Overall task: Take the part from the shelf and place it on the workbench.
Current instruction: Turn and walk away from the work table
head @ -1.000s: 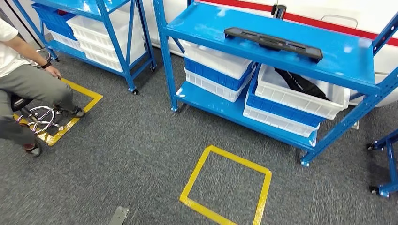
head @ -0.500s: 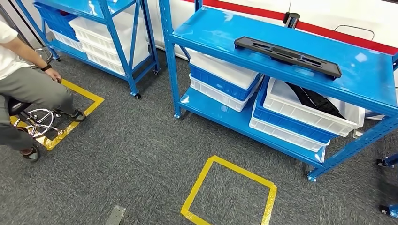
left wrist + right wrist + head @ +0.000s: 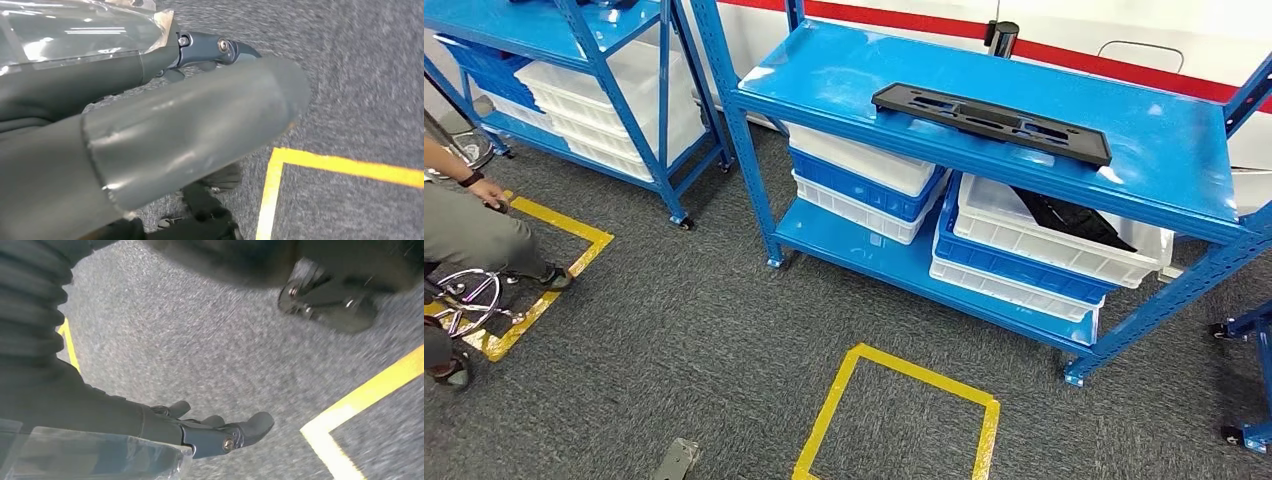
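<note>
The part is a long, flat black piece with cut-outs, lying on the top board of the blue shelf ahead of me in the head view. Nothing touches it. In the left wrist view my left hand hangs over the grey carpet, its thick grey thumb in front and its dark fingers behind, holding nothing. My right hand also hangs above the carpet with its fingers stretched out and apart, holding nothing.
White and blue bins fill the shelf's lower level; one holds a black item. A second blue shelf stands at the left. A person sits on a stool at the far left. A yellow tape square marks the carpet.
The whole picture has shifted, so the camera has moved; the shelf with the part now sits more to the left. The part itself lies as before.
</note>
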Motion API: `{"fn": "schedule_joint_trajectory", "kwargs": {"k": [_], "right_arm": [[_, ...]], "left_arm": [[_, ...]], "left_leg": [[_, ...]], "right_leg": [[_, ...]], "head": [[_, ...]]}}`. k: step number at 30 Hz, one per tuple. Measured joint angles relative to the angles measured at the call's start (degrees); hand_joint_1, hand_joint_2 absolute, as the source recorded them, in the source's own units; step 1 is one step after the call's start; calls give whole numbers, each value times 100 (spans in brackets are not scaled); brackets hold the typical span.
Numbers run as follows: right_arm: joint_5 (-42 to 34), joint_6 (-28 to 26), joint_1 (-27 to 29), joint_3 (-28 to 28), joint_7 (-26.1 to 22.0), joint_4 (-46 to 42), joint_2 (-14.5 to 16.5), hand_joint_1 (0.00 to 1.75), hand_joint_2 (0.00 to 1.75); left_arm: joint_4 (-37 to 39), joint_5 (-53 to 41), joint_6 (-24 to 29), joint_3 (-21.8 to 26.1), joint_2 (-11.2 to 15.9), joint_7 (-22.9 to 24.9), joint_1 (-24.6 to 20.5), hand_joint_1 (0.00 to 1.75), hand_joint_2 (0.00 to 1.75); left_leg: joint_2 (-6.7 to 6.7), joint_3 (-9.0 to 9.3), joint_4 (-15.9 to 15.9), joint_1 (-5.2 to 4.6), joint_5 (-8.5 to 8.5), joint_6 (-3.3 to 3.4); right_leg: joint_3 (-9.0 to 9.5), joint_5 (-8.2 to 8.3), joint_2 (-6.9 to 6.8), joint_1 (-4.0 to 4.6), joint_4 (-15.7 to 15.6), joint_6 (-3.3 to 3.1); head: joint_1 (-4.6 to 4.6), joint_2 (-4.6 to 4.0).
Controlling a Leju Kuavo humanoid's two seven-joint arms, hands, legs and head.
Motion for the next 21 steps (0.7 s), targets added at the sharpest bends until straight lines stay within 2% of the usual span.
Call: {"fn": "schedule_joint_trajectory", "kwargs": {"k": [1, 3, 5, 6, 8, 9, 10, 11, 12, 13, 14, 15, 16, 17, 18, 20, 21], "right_arm": [[-8, 4, 15, -1, -1, 4, -1, 0, 0], [-15, 7, 31, -3, -7, 5, -13, 0, 0], [-14, 4, 52, -3, -14, 4, -32, 0, 0], [-14, 3, 56, -3, -14, 3, -42, 0, 0], [-14, 1, 61, -2, -14, 3, -54, 0, 0], [-14, -2, 62, -1, -15, 3, -60, 0, 44], [-14, -5, 68, -1, -19, 3, -66, 0, 87], [-13, -11, 76, -2, -26, 3, -72, 0, 131], [-8, -16, 82, -2, -36, 3, -77, 0, 175], [-1, -19, 89, -2, -41, 3, -81, 0, 175], [10, -21, 91, -2, -40, 5, -79, 0, 175], [25, -21, 90, -1, -34, 8, -76, 0, 175], [37, -20, 86, -1, -26, 11, -71, 0, 175], [46, -20, 76, -1, -20, 14, -65, 0, 175], [51, -20, 63, -1, -19, 14, -63, 0, 175], [60, -19, 31, 0, -19, 14, -56, 0, 175], [71, -18, 14, 2, -17, 14, -54, 0, 175]], "left_arm": [[5, -8, -1, -1, 10, 20, 5, 0, 0], [5, -26, -1, -1, 17, 49, -11, 0, 0], [-6, -37, -1, 1, 10, 59, -63, 0, 0], [-11, -41, -1, 2, 3, 60, -87, 0, 0], [-13, -41, -13, 3, -10, 64, -105, 0, 0], [-12, -40, -20, 2, -18, 69, -105, 0, 0], [-12, -39, -27, 2, -28, 74, -105, 0, 0], [-12, -37, -31, 2, -38, 77, -107, 0, 0], [-12, -35, -35, 3, -46, 80, -111, 0, 0], [-13, -34, -39, 3, -51, 82, -119, 0, 0], [-13, -33, -42, 3, -50, 88, -131, 0, 0], [-13, -33, -42, 3, -46, 95, -145, 0, 0], [-13, -34, -39, 2, -38, 103, -157, 0, 0], [-12, -36, -37, 2, -31, 113, -165, 0, 0], [-12, -38, -35, 1, -27, 120, -169, 0, 0], [-12, -38, -34, 1, -25, 137, -173, 0, 0], [-13, -30, -36, 1, -25, 144, -174, 0, 0]], "left_leg": [[-68, 36, -122, -34, 104, 51], [-47, 130, -224, -60, 112, 104], [49, 278, -382, -26, 159, 125], [104, 351, -461, -2, 165, 132], [219, 444, -519, 15, 130, 143], [271, 472, -521, 20, 100, 136], [310, 499, -521, 31, 70, 120], [334, 531, -519, 49, 39, 93], [346, 571, -514, 76, 7, 56], [355, 609, -504, 97, -28, 8], [356, 640, -483, 107, -67, -44], [353, 659, -462, 106, -103, -91], [349, 666, -441, 96, -136, -111], [345, 669, -430, 92, -147, -83], [341, 672, -432, 92, -146, -25], [341, 686, -448, 99, -122, 101], [341, 697, -461, 103, -117, 127]], "right_leg": [[-10, -24, 61, -8, -7, 23], [-9, -52, 175, 5, -53, 77], [-14, -114, 84, 24, 8, 116], [-100, -203, -10, 33, 201, 127], [-503, -443, -152, -9, 877, 153], [-738, -525, -170, -41, 1215, 184], [-900, -526, -182, -78, 1400, 236], [-954, -430, -195, -116, 1376, 311], [-895, -253, -213, -155, 1144, 402], [-748, -28, -239, -198, 754, 499], [-607, 159, -266, -219, 395, 564], [-486, 289, -281, -229, 123, 569], [-421, 355, -290, -243, -18, 539], [-408, 365, -287, -239, -32, 488], [-393, 376, -276, -244, -42, 447], [-391, 381, -266, -232, -43, 426], [-390, 379, -262, -222, -43, 418]], "head": [[2, 0], [-9, 0], [-9, 0], [4, 0], [32, 0], [36, 0], [36, 0], [34, 0], [36, 0], [39, 0], [51, 0], [61, 0], [60, 0], [58, 0], [47, 0], [39, 0], [37, 0]]}}
